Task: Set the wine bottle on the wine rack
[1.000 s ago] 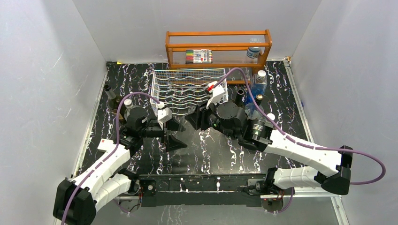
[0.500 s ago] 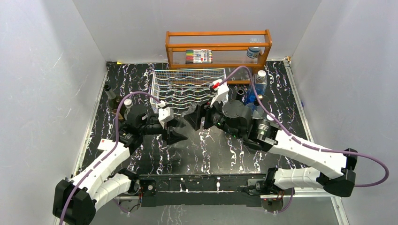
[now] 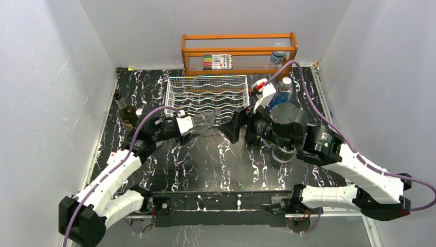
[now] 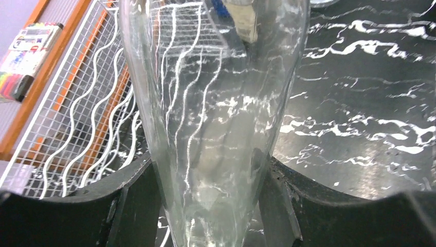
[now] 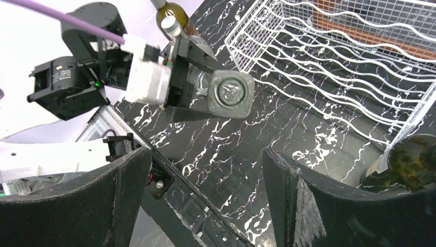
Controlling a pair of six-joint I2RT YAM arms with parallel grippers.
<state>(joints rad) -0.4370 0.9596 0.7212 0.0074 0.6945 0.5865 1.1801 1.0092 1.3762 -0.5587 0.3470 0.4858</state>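
Clear wine bottle [image 4: 216, 128] is clamped at its narrow end in the jaws of the left gripper [image 4: 205, 206], held above the bench [image 3: 216, 164] just before the wine rack [image 3: 205, 95]. Right gripper [image 5: 205, 195] jaws are spread wide, empty, faced toward the bottle's base.

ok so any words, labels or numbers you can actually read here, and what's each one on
No text is legible in any view.
marker pack: printed wrapper, too blurred to read.
motor label on the left arm: white print, too small.
red sticker on the left arm: too small.
jar on the orange shelf: blue label, too small.
clear bottle: moulded ring on its base, no readable characters.
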